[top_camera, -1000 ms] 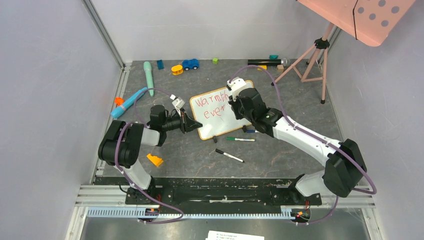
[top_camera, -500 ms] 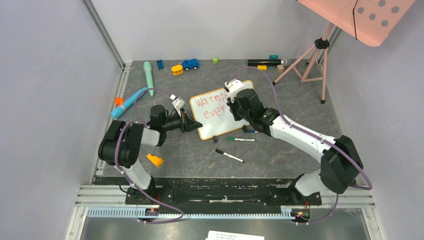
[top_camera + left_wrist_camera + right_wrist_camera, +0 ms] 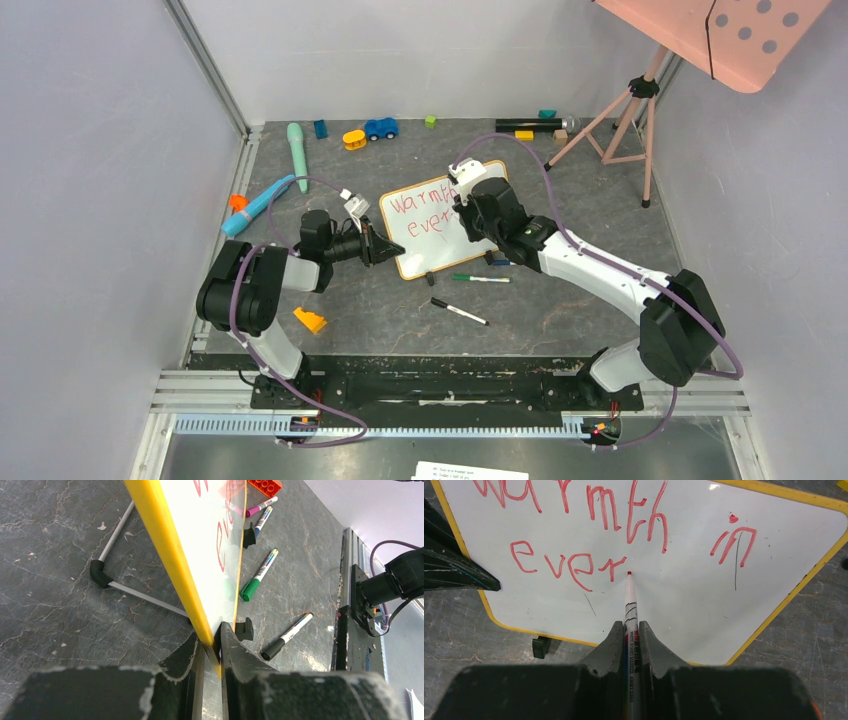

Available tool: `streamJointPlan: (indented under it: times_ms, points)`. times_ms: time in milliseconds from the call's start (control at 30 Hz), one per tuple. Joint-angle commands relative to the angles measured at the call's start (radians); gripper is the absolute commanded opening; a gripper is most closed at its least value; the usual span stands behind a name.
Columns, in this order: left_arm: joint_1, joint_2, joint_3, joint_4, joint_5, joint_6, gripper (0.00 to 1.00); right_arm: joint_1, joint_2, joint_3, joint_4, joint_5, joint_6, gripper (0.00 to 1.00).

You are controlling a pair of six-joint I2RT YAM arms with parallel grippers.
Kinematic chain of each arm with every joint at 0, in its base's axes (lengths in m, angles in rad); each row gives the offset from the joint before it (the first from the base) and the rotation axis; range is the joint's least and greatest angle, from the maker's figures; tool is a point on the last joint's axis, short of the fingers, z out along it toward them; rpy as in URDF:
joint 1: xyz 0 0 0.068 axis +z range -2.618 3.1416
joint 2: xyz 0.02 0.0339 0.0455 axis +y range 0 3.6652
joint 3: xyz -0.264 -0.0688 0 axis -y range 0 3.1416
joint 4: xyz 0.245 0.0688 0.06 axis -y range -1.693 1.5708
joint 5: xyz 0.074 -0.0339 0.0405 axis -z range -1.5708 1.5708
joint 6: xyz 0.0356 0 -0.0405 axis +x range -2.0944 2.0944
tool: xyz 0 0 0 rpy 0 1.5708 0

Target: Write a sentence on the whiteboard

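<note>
One slim red marker (image 3: 630,607), pinched in the right tool (image 3: 628,626), touches glossy whiteboard (image 3: 684,595).

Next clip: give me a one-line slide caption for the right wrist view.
Right hand holds a red marker, tip at the whiteboard just right of "ever", below "Warmth in".

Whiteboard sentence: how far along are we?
Done: the sentence reads "Warmth in" on line one and "ever" on line two of the whiteboard, in red. In hand: the right gripper is shut on the marker, its tip at the board just after "ever"; the left gripper clamps the board's edge. Left: the rest of line two, which looks unfinished.
</note>
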State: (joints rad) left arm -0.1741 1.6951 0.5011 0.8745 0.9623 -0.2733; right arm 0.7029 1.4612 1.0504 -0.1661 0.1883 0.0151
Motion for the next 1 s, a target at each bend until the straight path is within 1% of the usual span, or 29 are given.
streamJointPlan:
  times_ms: [0, 667, 967]
  points:
    - [0.005, 0.005, 0.016, 0.001, -0.07, 0.063, 0.02, -0.007, 0.014, 0.027, 0.019, 0.043, 0.002, 0.0]
    - [0.005, 0.005, 0.016, 0.002, -0.072, 0.065, 0.02, -0.008, -0.018, -0.042, 0.011, 0.043, 0.016, 0.0]
    - [0.005, 0.005, 0.016, 0.001, -0.073, 0.065, 0.02, -0.015, 0.008, 0.013, 0.002, 0.073, -0.003, 0.0]
